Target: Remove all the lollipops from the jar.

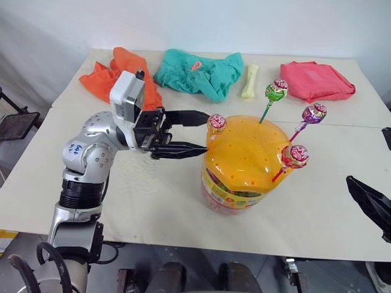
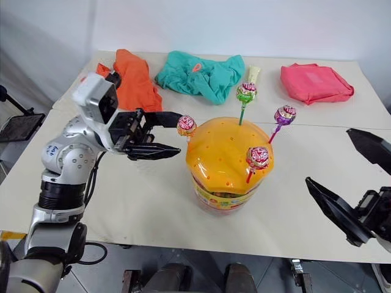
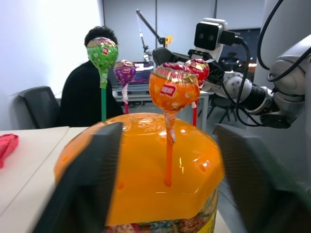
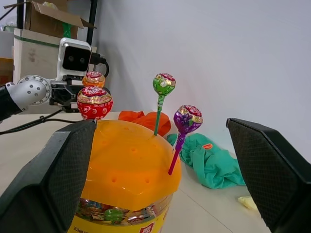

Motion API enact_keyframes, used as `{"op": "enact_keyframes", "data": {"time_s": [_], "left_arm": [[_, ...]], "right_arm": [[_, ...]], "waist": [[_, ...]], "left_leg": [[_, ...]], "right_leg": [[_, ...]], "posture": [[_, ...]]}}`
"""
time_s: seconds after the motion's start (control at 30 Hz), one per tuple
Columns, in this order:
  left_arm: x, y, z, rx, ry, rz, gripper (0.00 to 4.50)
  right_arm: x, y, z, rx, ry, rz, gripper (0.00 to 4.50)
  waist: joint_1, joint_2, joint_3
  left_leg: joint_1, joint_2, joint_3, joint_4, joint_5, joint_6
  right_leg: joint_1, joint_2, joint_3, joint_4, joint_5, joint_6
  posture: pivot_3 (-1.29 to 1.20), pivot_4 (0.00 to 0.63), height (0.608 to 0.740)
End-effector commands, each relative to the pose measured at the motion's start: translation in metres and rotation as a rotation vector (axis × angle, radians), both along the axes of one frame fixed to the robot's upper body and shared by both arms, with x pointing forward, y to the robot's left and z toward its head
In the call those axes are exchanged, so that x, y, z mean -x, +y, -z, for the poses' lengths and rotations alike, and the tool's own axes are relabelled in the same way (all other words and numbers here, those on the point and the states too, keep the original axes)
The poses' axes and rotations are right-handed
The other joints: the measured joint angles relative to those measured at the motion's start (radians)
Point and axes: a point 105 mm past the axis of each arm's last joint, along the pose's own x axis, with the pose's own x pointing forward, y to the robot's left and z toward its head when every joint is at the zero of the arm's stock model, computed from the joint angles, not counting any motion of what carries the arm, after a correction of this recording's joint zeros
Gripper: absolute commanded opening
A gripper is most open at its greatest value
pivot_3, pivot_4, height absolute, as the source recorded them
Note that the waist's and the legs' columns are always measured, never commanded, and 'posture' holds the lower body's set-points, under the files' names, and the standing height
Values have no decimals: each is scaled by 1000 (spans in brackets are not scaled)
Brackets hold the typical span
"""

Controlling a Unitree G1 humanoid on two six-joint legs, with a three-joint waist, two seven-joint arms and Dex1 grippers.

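Left end effector [image 1: 204, 132], fingers parted, flanks orange-wrapped lollipop [image 1: 217, 123] above glossy domed jar [image 1: 244, 162].

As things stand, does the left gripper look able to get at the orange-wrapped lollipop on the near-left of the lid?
Probably yes. The left gripper stands open right beside the orange-wrapped lollipop, its fingers on either side of it in the wrist view, with nothing between them.

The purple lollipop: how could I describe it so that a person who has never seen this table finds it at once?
Find the jar with the orange domed lid near the table's front edge. Four lollipops stand in the lid's holes. The purple lollipop leans outward on the robot's right, toward the pink cloth; it alone has a purple wrapper and a purple stick, while its neighbours are green, red and orange.
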Motion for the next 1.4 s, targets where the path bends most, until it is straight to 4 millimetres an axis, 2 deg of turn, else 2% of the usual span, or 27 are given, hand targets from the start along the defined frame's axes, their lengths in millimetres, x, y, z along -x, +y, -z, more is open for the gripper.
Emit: {"op": "enact_keyframes", "data": {"time_s": [0.03, 0.2, 0.23, 0.4, 0.53, 0.6, 0.67, 0.73, 0.77, 0.87, 1.0, 1.13, 1.2, 1.3, 1.4], "left_arm": [[4, -7, -8, -5, -45, 25, 1690], [4, -17, -10, -2, -64, 40, 182], [5, -19, -11, 6, -63, 41, 49], [5, -10, -35, 136, 58, 70, 49], [-31, 43, -66, 403, 265, -85, 49], [-46, 71, -64, 439, 317, -205, 49], [-67, 105, -32, 328, 366, -464, 49], [-81, 134, 19, 89, 448, -720, 49], [-80, 148, 41, -4, 457, -809, 49], [-62, 193, 104, -215, 636, -1022, 49], [-29, 224, 160, -376, 822, -1168, 49], [-14, 227, 180, -393, 871, -1181, 49], [-13, 226, 185, -380, 872, -1188, 49], [-15, 224, 183, -347, 822, -1182, 800], [-17, 226, 160, -242, 640, -1146, 1663]], "right_arm": [[2, 3, -2, 3, -12, 8, 4500], [4, 0, -1, -5, -13, 20, 4500], [4, -1, -1, -8, -14, 22, 4500], [4, -4, -1, -25, -15, 25, 4500], [2, -2, -1, -49, -12, 7, 4500], [1, -2, -2, -51, -15, -2, 4500], [-1, 1, 0, -30, -13, -23, 4500], [-2, 3, 4, 16, -3, -41, 4500], [-3, 3, 7, 49, 5, -48, 4500], [-9, -5, 16, 140, 43, -70, 4500], [-17, -8, 23, 182, 120, -120, 4500], [-25, -10, 29, 224, 184, -136, 4500], [-25, -7, 28, 225, 219, -170, 4500], [-20, 0, 32, 223, 319, -233, 4500], [-26, 2, 17, 135, 275, -210, 4500]], "waist": [[1, 0, 0], [2, 0, 0], [2, 0, 0], [3, -1, 0], [-1, -1, 1], [-7, -1, 1], [-17, -1, 1], [-26, 0, 0], [-28, 0, 0], [-26, -1, 0], [-10, -7, 3], [4, -6, 3], [1, -4, 1], [3, 1, -1], [1, 1, -1]], "left_leg": [[0, 0, 0, 0, 0, 0], [0, -1, -1, 0, 0, 1], [0, -1, 0, 0, 0, 1], [0, -1, -1, 1, 0, 1], [0, 0, -1, 1, 0, 0], [0, 0, 0, 0, 1, 0], [2, 0, 0, -1, 1, 0], [4, 0, 0, -3, 1, 0], [5, 0, 0, -4, 1, 0], [4, -1, -1, -5, 0, 0], [-2, -2, -3, -3, 0, 0], [-1, -3, -3, -2, 0, 0], [-1, -3, -1, -3, 0, -1], [-1, -3, 0, -4, 0, -1], [-1, -2, 0, -4, 1, -1]], "right_leg": [[0, 0, 0, 0, 0, 0], [0, -1, 0, 0, 0, 1], [0, 0, 0, 0, 0, 1], [1, -1, 0, 0, 0, 1], [0, 0, 0, 0, 0, 1], [-1, 0, 0, 0, 0, 1], [-1, 1, 0, 1, 0, 2], [-1, 2, 0, 2, 0, 2], [-2, 3, 0, 2, 0, 2], [-5, 2, 8, 2, 0, 2], [-13, -3, 20, 8, 0, 2], [-14, -3, 26, 6, 0, 1], [-14, -3, 27, 5, 0, 1], [-15, -3, 27, 4, 0, 1], [-15, -3, 27, 4, 0, 1]], "posture": [[0, 150, 740], [0, 150, 740], [0, 150, 740], [0, 150, 740], [0, 150, 740], [0, 150, 740], [0, 150, 740], [0, 150, 740], [0, 150, 740], [0, 150, 740], [0, 150, 740], [0, 150, 740], [0, 150, 740], [0, 150, 740], [0, 150, 740]]}}
